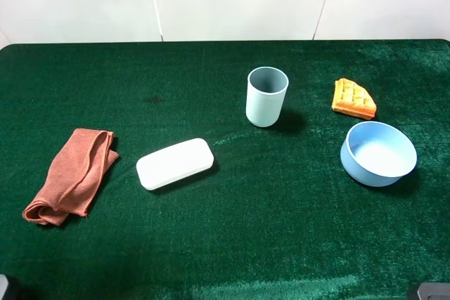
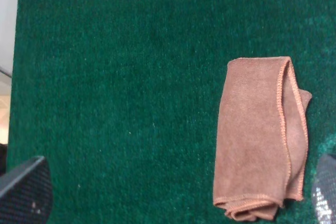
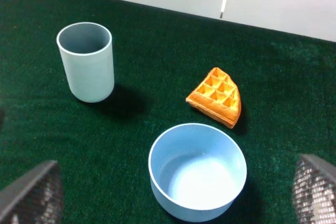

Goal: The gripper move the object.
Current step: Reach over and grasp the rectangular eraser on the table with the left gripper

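The object, a flat white oblong box (image 1: 175,163) with rounded corners, lies on the green table left of centre in the exterior high view; neither wrist view shows it. My left gripper (image 2: 176,195) is open and empty, its fingers (image 2: 23,192) spread wide above the table's left front, well away from the box. My right gripper (image 3: 173,195) is open and empty, its fingers (image 3: 315,187) spread wide above the front right. In the exterior high view only small bits of the arms show at the bottom corners.
A folded reddish-brown cloth (image 1: 73,173) lies left of the box, also in the left wrist view (image 2: 260,140). A light-blue cup (image 1: 266,96) stands at the centre back, a light-blue bowl (image 1: 378,153) at the right, an orange waffle piece (image 1: 353,99) behind it.
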Robot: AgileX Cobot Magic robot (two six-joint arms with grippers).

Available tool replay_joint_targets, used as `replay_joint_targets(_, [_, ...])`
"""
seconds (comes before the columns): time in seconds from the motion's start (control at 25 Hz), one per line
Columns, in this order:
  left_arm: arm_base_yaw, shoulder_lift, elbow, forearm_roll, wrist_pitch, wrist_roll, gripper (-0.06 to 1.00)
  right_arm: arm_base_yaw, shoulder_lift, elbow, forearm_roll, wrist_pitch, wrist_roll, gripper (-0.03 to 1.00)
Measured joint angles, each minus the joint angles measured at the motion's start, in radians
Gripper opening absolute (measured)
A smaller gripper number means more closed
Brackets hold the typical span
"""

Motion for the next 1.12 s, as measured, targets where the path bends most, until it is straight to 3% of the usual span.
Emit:
replay_joint_targets(0.52, [-0.243,0.525,-0.259,0.02,-0.03,0.033,0.99,0.0,0.0,0.0,0.001,0.0,0.0,0.66])
replay_joint_targets(1.12, [-0.577,1.014,-0.513,0.02,-0.051,0.279,0.99,0.0,0.0,0.0,0.001,0.0,0.0,0.66])
